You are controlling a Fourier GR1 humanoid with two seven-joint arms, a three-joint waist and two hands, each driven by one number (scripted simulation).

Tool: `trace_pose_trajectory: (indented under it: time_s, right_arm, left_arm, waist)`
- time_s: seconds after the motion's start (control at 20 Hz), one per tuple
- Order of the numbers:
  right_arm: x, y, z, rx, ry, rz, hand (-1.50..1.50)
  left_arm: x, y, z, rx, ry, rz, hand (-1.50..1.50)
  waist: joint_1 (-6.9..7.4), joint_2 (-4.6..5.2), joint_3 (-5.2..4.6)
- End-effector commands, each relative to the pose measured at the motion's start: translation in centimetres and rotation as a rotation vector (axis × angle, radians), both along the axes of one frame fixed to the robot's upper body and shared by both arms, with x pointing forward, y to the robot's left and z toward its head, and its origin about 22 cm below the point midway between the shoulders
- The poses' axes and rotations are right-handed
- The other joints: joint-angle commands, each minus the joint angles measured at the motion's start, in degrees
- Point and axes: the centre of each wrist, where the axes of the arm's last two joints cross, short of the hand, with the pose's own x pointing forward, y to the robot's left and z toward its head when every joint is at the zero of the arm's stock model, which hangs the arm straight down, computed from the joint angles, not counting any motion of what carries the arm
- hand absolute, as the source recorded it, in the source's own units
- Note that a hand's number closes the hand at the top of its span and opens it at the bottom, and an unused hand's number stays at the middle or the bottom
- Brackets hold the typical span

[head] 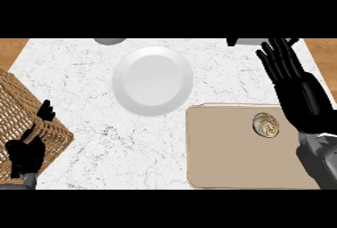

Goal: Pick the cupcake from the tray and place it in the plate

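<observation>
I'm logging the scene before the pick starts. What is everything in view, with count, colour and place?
plate: one, white, middle of the counter, far side
tray: one, tan, near right
cupcake: one, pale brown swirled top, on the tray near its far right corner
wicker basket: one, brown, left edge
grey cut-off thing: one, far edge, unidentifiable
pale cut-off thing: one, far edge right, unidentifiable
counter: one, white marble, under everything
left robot hand: one, black, near left over the basket, open
right robot hand: one, black, right edge, fingers straight, holding nothing
</observation>
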Motion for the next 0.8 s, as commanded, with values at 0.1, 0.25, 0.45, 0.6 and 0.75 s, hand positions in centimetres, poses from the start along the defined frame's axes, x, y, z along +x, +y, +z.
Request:
trace_pose_trajectory:
  time_s: [0.1, 0.25, 0.45, 0.6, 0.75]
  right_arm:
    - [1.4, 3.2, -1.8, -0.086, 0.206, 0.099, 1.5]
    - [2.3, 2.5, -5.5, -0.142, 0.411, 0.131, 1.5]
    - [0.1, 2.4, -10.1, -0.307, 0.118, -0.269, -1.5]
    - [-2.2, 0.6, -14.8, -0.314, 0.028, -0.258, -1.5]
    - [-3.9, -0.9, -15.1, -0.329, -0.031, -0.229, -1.5]
  left_arm:
    - [1.5, -1.2, -0.5, -0.027, -0.041, -0.087, 0.0]
    - [2.5, -3.4, 1.2, -0.059, -0.067, -0.187, 0.0]
    - [1.9, -4.3, -0.2, -0.114, -0.02, -0.2, 0.0]
    - [1.2, -2.3, 0.3, -0.108, 0.002, -0.203, 0.0]
    - [1.6, -3.3, -1.0, -0.129, 0.003, -0.196, 0.0]
  waist:
    - [-1.13, -1.03, 1.18]
    - [-0.49, -0.75, 1.25]
    - [-1.78, -0.95, 1.3]
    - [-1.65, -1.01, 1.37]
    - [-2.66, -1.21, 1.27]
